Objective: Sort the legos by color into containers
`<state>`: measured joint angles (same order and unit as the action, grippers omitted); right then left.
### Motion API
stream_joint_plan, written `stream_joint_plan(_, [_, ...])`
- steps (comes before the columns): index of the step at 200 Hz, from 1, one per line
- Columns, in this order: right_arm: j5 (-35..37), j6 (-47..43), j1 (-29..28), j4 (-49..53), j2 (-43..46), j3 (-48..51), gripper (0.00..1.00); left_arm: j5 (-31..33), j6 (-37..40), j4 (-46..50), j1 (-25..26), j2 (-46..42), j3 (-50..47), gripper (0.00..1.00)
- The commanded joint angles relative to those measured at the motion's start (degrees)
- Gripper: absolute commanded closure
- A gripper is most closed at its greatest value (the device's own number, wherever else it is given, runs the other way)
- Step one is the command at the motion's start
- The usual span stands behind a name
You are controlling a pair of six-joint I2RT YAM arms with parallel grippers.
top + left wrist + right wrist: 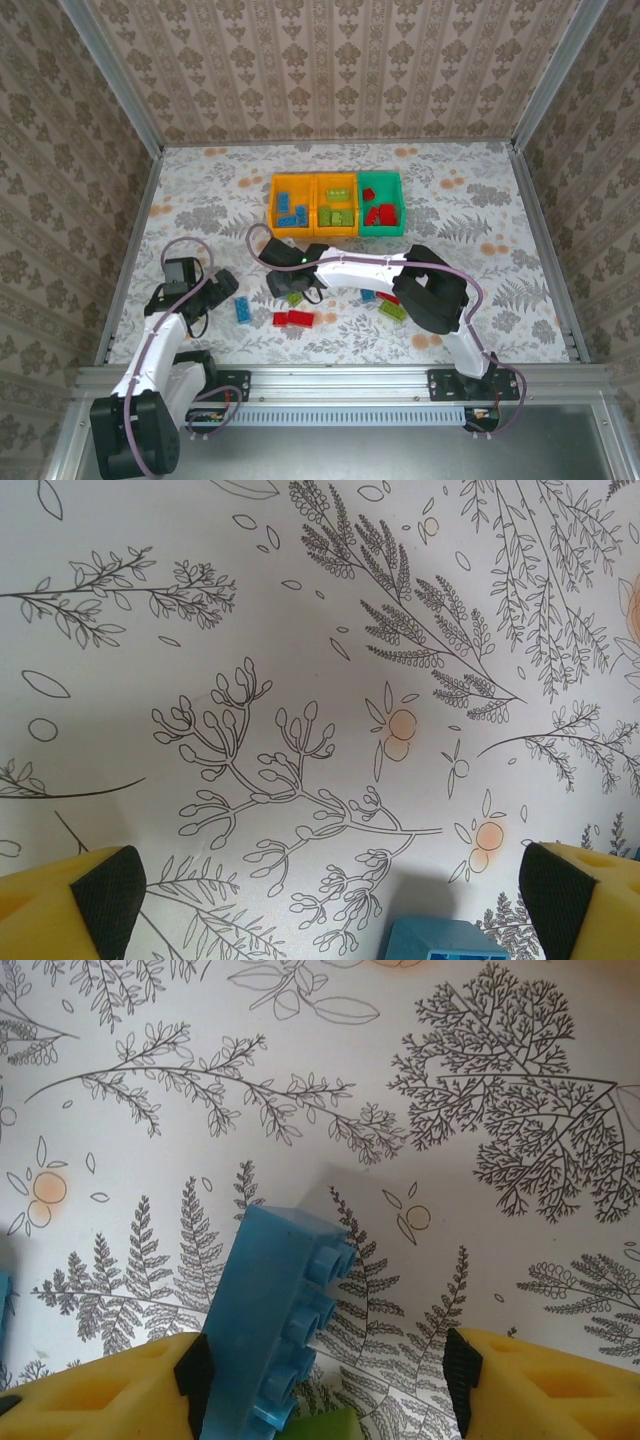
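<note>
- Table [480,200], with a flower-patterned top.
- Three bins [337,233] touching in a row at the far middle: two orange, one green.
- Loose nearer the front: blue brick [243,310], red bricks [293,319] side by side, green brick [392,310].

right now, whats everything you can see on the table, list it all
orange-yellow bins: two, side by side at the far centre; the left holds blue legos, the other lime green ones
green bin: one, right end of that row, holds red legos
loose blue lego: one, near the left arm
loose red legos: two, side by side, front centre
mixed legos: a few, blue, red and green, beside the right arm
tilted blue lego: one, leaning on one right finger, apart from the other
table: one, white floral print
left fingers: two, yellow with black pads, wide open
right fingers: two, same colours, open
</note>
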<state>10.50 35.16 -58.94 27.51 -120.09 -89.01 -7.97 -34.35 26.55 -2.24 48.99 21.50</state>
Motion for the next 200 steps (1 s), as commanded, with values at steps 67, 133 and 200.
stream_joint_plan(67, [-4.24,1.57,-0.19,5.44,-5.07,-5.5,0.34,1.06,-1.77,0.34,2.72,-1.61,-0.32,0.0])
stream_joint_plan(133, [-4.56,1.4,0.35,8.18,-7.62,-7.67,0.55,1.76,-2.13,-0.03,3.62,-1.27,0.04,0.0])
stream_joint_plan(200, [-4.91,1.96,4.17,-0.5,-1.15,-4.05,0.76,4.27,-3.48,0.42,8.14,-1.21,0.12,0.0])
